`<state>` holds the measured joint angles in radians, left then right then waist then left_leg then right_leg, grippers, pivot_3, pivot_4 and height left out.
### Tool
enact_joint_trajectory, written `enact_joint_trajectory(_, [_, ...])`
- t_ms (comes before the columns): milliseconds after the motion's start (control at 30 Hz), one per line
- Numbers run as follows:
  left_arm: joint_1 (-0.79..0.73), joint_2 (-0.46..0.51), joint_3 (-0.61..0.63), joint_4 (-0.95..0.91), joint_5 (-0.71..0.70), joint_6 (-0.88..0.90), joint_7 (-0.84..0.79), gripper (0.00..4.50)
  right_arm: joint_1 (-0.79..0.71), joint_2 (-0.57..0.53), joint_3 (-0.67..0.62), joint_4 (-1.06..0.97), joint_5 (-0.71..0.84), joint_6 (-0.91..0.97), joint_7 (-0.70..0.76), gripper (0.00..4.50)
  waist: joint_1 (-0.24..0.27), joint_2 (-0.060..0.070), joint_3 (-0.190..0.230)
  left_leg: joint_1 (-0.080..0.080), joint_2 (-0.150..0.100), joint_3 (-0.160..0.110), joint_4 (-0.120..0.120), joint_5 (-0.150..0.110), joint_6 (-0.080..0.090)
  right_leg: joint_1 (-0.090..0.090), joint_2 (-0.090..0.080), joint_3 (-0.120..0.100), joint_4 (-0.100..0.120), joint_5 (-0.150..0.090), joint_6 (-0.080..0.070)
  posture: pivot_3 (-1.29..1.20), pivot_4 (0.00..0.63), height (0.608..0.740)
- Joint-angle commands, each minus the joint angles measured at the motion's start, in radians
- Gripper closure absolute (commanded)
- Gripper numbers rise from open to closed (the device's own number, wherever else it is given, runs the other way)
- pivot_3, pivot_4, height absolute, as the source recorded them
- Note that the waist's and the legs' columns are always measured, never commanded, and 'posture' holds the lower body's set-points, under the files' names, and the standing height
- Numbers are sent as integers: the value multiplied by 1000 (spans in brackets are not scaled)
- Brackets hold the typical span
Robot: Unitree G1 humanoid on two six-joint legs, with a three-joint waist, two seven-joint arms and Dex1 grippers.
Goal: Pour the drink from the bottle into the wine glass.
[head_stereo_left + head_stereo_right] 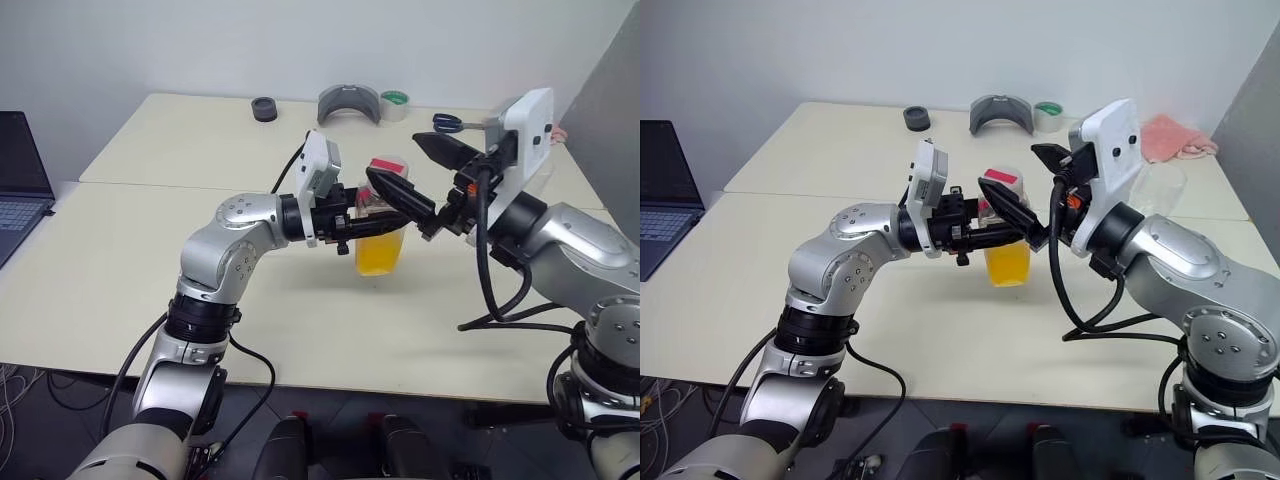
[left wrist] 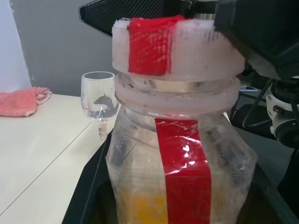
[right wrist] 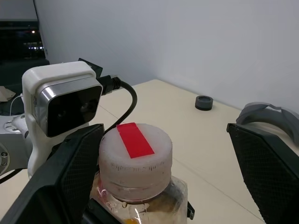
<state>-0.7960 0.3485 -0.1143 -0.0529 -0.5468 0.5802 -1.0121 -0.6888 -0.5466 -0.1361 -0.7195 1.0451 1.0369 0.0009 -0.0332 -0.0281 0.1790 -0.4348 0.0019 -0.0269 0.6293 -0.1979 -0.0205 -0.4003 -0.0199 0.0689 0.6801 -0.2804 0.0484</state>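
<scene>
Left gripper (image 1: 352,228) is clamping the bottle (image 1: 381,225) upright above the table (image 1: 120,290), cap (image 3: 135,156) on, drink (image 1: 380,252) filling its lower half. Right gripper (image 3: 159,172) is spreading wide around the cap. Wine glass (image 2: 99,100) is standing at 2 o'clock from the bottle.

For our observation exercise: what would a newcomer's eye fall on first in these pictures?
The bottle of orange drink, held above the table by the shut left gripper. The open right gripper straddles its cap. The empty glass waits beyond.

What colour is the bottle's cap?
The cap is white with a red strip across it, clearest in the right wrist view.
</scene>
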Motion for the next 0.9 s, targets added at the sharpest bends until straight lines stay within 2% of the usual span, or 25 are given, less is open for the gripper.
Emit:
enact_joint_trajectory(33, [-18, -4, 15, -39, -12, -21, -1, 2577, -3, -18, -31, -22, 23, -13, -3, 17, 0, 0, 0, 0, 0, 0, 0, 0, 0, 0, 0, 0, 0, 0, 0, 0, 150, 740])
enact_joint_trajectory(900, [-26, -1, 12, -25, -8, -29, -14, 2577, 32, -98, -59, -9, 74, -37, 0, 17, 0, 0, 0, 0, 0, 0, 0, 0, 0, 0, 0, 0, 0, 0, 0, 0, 150, 740])
